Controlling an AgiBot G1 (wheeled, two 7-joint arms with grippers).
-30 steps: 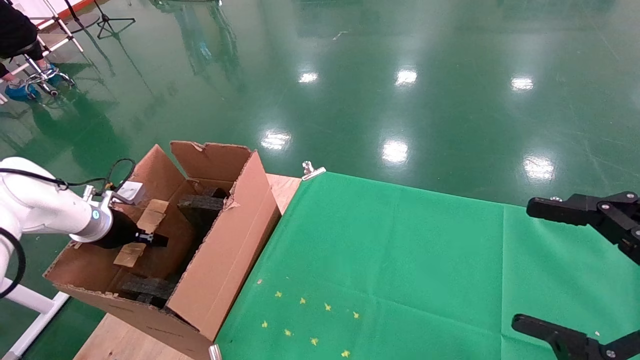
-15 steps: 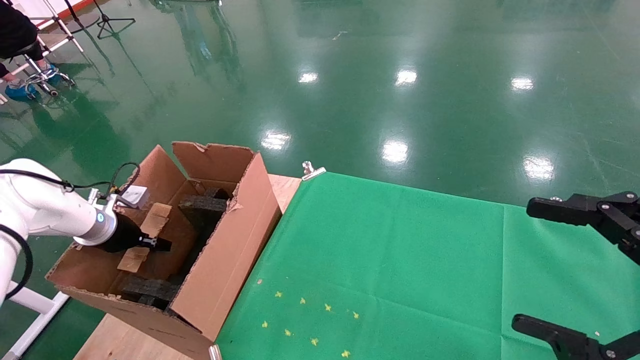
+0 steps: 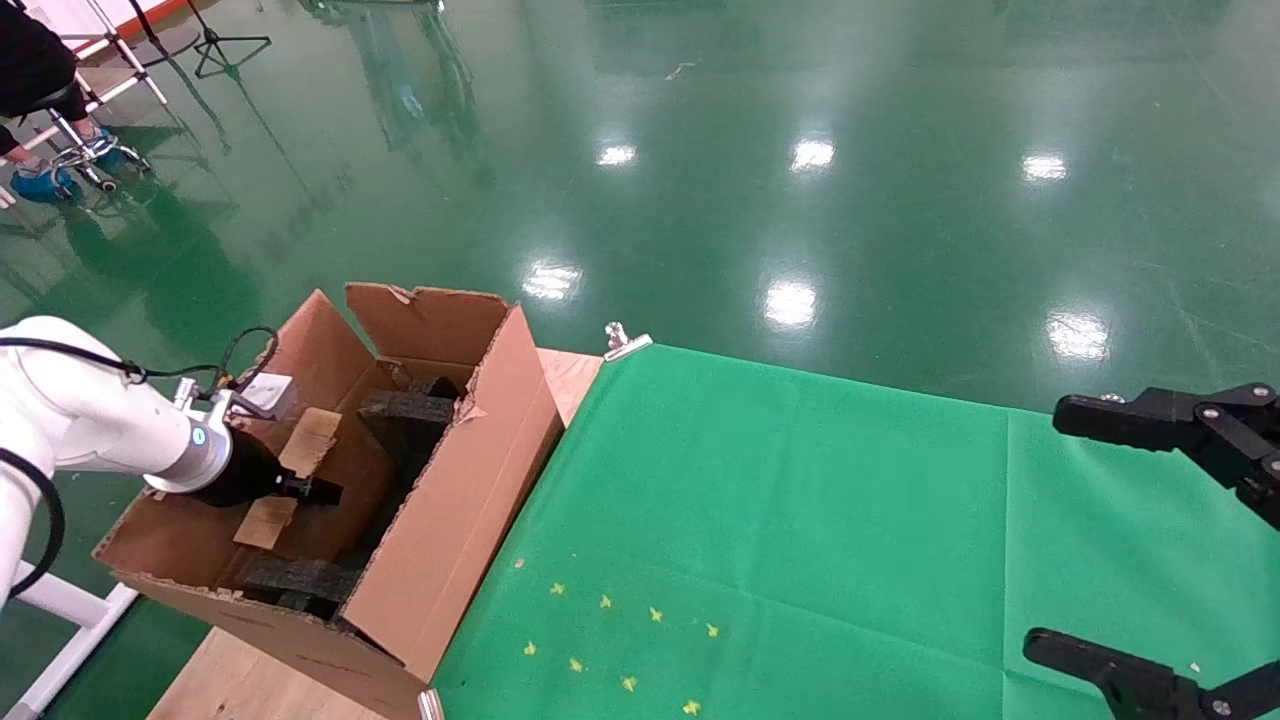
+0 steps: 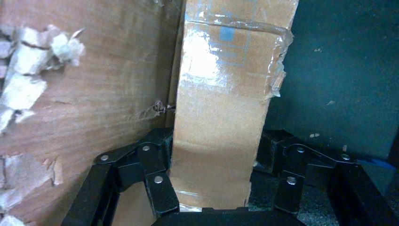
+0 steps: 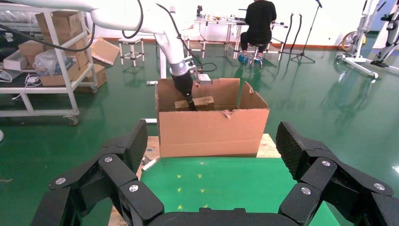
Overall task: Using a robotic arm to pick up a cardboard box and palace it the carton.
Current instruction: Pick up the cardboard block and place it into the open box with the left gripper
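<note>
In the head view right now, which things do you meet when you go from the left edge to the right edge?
Robotic arm → cardboard box between its jaws → carton → metal clip → green cloth → right gripper.

cardboard box [image 3: 290, 478]: taped, slim | inside open carton [image 3: 455, 500]

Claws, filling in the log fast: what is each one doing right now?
Left claw: letting go of the cardboard box, inside the carton.
Right claw: open, holding nothing, over the green cloth.

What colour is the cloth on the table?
Green cloth with small yellow star marks; clearest in the head view.
</note>
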